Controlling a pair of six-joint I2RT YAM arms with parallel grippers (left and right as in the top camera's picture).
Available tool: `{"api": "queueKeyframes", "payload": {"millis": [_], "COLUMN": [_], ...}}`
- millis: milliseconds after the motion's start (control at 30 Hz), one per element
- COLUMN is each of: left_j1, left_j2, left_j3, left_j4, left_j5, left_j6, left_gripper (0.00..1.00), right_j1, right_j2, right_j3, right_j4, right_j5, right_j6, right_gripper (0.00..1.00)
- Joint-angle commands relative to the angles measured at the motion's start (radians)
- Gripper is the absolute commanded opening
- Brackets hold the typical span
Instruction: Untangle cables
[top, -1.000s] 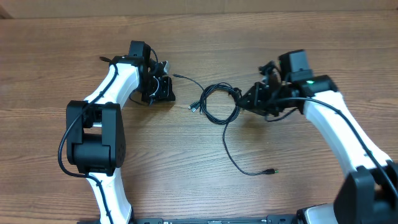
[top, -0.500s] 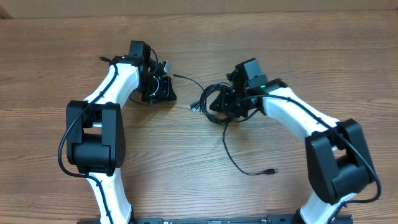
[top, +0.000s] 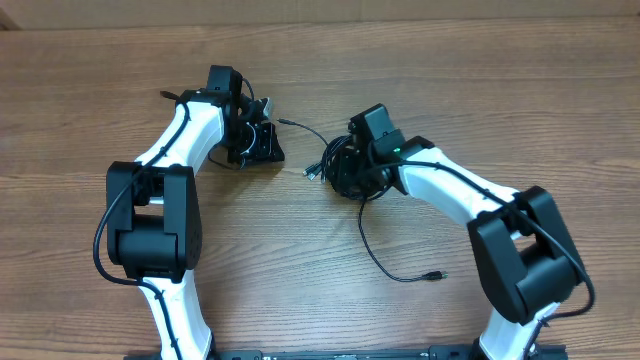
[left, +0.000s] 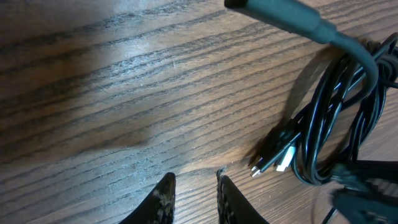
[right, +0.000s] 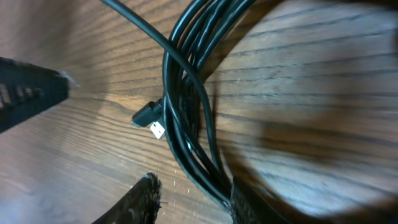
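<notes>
Worktop (top: 300, 60): the cables (top: 330, 170) lie coiled about mid-worktop, with one loose strand trailing toward the near edge. My right gripper (right: 191, 200) sits over the coil, fingers apart, the bundle against one finger and not clamped. My left gripper (left: 196, 200) is on the coil's left-edge side, clear of it, fingers narrowly apart and holding nothing. Small plug ends (left: 273, 163) stick out of the coil there.

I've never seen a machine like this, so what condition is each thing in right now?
Coiled cables: looped together, lying flat.
Loose cable tail: stretched out, plug free.
Left hand: slightly open, empty.
Right hand: open, down at the coil.
</notes>
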Motion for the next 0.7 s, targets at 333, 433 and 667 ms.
{"api": "queueKeyframes", "payload": {"millis": [333, 433, 667], "left_j1": [-0.003, -0.003, -0.003], "left_j2": [0.006, 0.006, 0.006], "left_j3": [0.020, 0.020, 0.020], "left_j4": [0.000, 0.000, 0.000], "left_j5": [-0.006, -0.006, -0.006], "left_j6": [-0.014, -0.014, -0.014], "left_gripper": [0.24, 0.24, 0.25], "right_j1": [0.104, 0.129, 0.167], "right_j2": [0.073, 0.073, 0.073], "right_j3": [-0.003, -0.003, -0.003], "right_j4": [0.058, 0.080, 0.114], "right_j5": [0.028, 0.028, 0.013], "right_j6": [0.087, 0.090, 0.089], "right_gripper": [0.04, 0.04, 0.04]}}
